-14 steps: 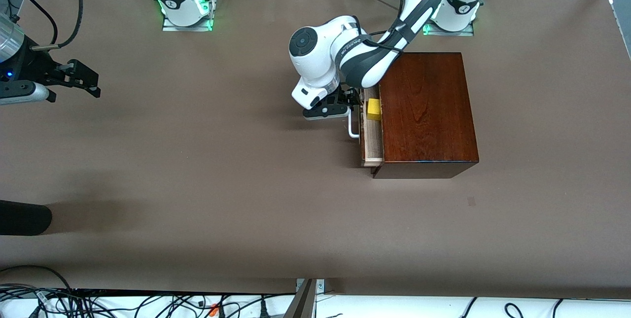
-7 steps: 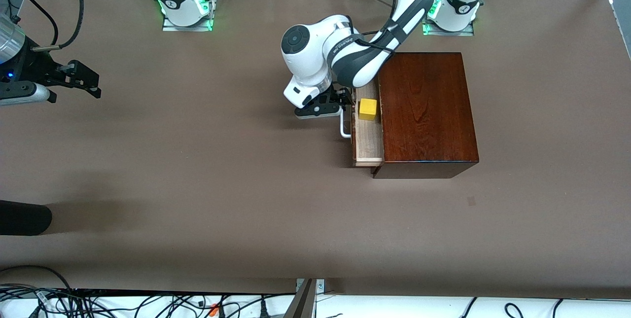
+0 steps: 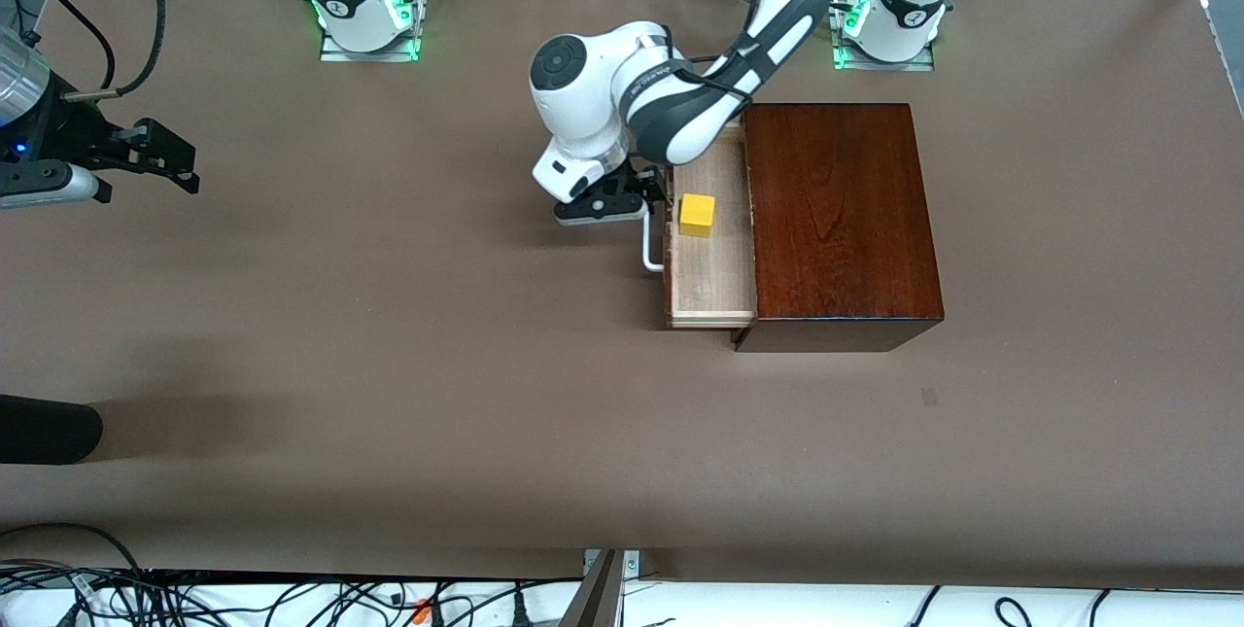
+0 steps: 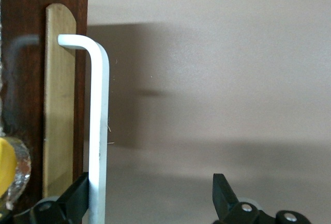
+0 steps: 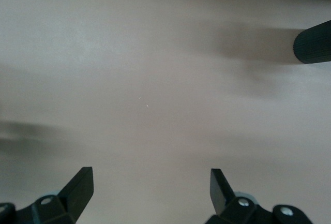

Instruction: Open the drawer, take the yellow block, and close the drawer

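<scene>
Mahogany box (image 3: 836, 219) sits on the brown table (image 3: 389, 365), toward the left arm's end. The drawer (image 3: 714, 267) stands partly out of the box at its 9 o'clock side in the front view, pale wood tray showing. Yellow block (image 3: 697, 215) lies in the tray, near the middle of its 9 o'clock side, just beside the drawer front and apart from the box edge.

White loop handle (image 3: 650, 253) is on the drawer front. Left claw (image 3: 649, 201) is low at the handle's 12 o'clock end. In the left wrist view the left claw (image 4: 152, 193) is wide: one finger (image 4: 77, 195) touches the handle (image 4: 98, 131), the other is well apart over bare table, so nothing is clamped. A sliver of the block (image 4: 5, 164) shows past the dark drawer front (image 4: 20, 27).

Right claw (image 3: 187, 166) waits at 9 o'clock of the front view, well apart from the box. The right wrist view shows the right claw (image 5: 150, 182) wide, holding nothing, over bare table.
</scene>
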